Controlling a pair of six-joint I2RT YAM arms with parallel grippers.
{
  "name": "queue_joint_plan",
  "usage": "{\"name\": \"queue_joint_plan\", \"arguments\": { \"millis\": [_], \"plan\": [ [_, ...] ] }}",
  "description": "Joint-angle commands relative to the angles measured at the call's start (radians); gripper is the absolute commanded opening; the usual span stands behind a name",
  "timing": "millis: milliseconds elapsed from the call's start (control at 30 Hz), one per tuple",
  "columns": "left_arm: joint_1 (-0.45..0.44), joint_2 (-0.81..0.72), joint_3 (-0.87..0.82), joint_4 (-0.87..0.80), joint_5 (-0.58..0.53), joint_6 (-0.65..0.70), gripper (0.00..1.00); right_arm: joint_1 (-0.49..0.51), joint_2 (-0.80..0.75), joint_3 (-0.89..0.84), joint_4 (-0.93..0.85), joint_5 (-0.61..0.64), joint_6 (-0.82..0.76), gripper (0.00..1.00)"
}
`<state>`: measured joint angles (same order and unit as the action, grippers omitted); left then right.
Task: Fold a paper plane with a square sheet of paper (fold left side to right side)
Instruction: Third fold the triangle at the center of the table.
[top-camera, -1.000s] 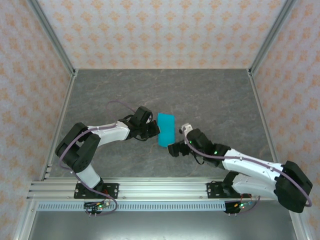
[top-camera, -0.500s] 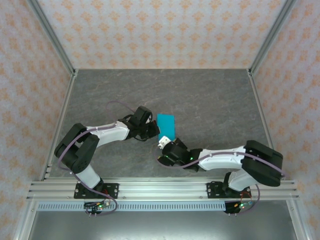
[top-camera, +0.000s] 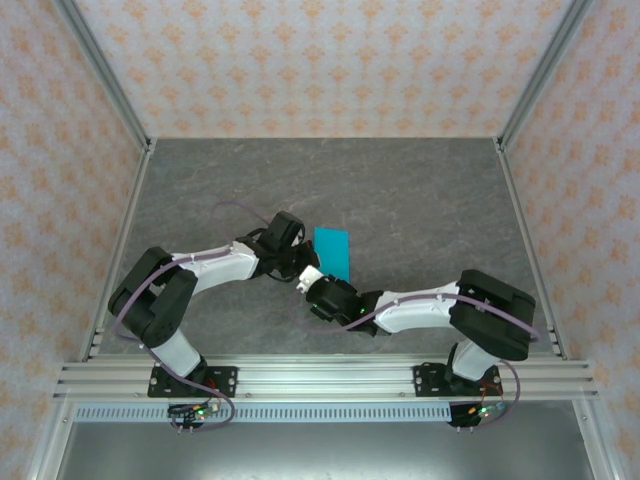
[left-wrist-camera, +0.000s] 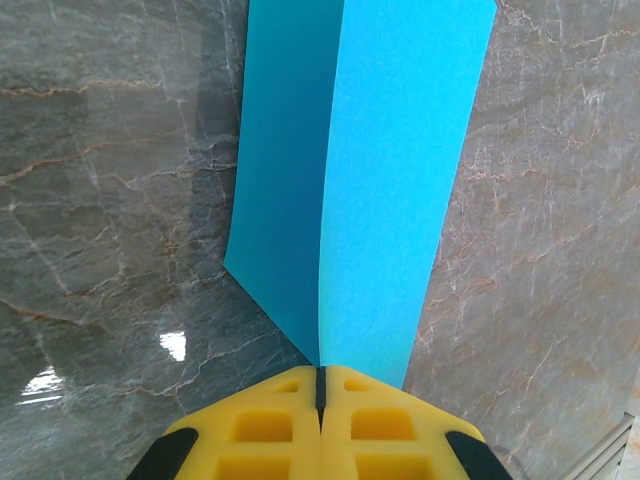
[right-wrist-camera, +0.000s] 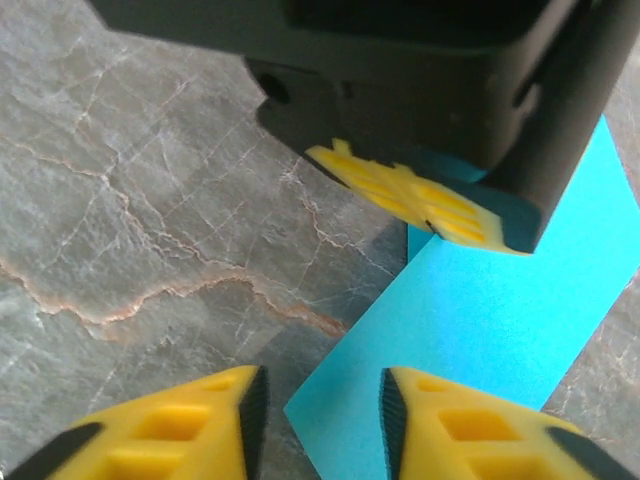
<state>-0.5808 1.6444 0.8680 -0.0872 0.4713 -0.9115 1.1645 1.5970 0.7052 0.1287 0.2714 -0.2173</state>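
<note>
Left gripper (left-wrist-camera: 322, 372) fingers are clenching tight together, no gap showing, tips sitting at the edge of the folded sheet of paper (left-wrist-camera: 360, 170), its crease running straight up to their seam. Right gripper (right-wrist-camera: 318, 395) fingers are standing a little apart, grasping nothing, a corner of the sheet lying just beyond the gap. The cyan strip is lying flat mid-table (top-camera: 430, 200), left gripper just left of it, right gripper crowding its near-left corner.
</note>
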Motion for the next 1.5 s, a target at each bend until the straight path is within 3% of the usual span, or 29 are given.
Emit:
{"name": "queue_joint_plan", "arguments": {
  "millis": [0, 100, 267, 400, 600, 667, 767, 933, 1267, 1467],
  "plan": [
    [-0.005, -0.028, 0.020, -0.037, 0.012, 0.016, 0.05, -0.006, -0.010, 0.013, 0.012, 0.012, -0.020, 0.18],
    [-0.006, -0.031, 0.027, -0.059, 0.002, 0.033, 0.05, -0.012, -0.032, 0.003, 0.001, -0.037, -0.045, 0.00],
    [-0.006, -0.048, 0.035, -0.093, -0.017, 0.061, 0.10, -0.053, -0.072, -0.015, -0.050, -0.123, -0.030, 0.00],
    [-0.004, -0.071, 0.053, -0.147, -0.043, 0.102, 0.34, -0.068, -0.088, -0.017, -0.077, -0.169, -0.016, 0.00],
    [0.044, -0.128, 0.057, -0.213, -0.055, 0.148, 0.55, -0.077, -0.065, -0.004, -0.100, -0.212, 0.000, 0.00],
    [0.067, -0.139, 0.059, -0.224, -0.056, 0.161, 0.56, -0.081, -0.061, -0.003, -0.098, -0.224, 0.010, 0.00],
    [0.084, -0.115, 0.086, -0.224, -0.038, 0.181, 0.50, -0.087, -0.057, 0.002, -0.097, -0.237, 0.028, 0.00],
    [0.084, 0.016, 0.208, -0.212, 0.043, 0.214, 0.26, -0.100, -0.052, 0.002, -0.097, -0.256, 0.054, 0.00],
    [0.082, 0.336, 0.441, -0.192, 0.164, 0.250, 0.17, -0.109, -0.033, 0.023, -0.107, -0.272, 0.070, 0.00],
    [0.072, 0.433, 0.521, -0.235, 0.136, 0.275, 0.16, -0.120, -0.017, 0.059, -0.144, -0.324, 0.087, 0.00]
  ]
}}
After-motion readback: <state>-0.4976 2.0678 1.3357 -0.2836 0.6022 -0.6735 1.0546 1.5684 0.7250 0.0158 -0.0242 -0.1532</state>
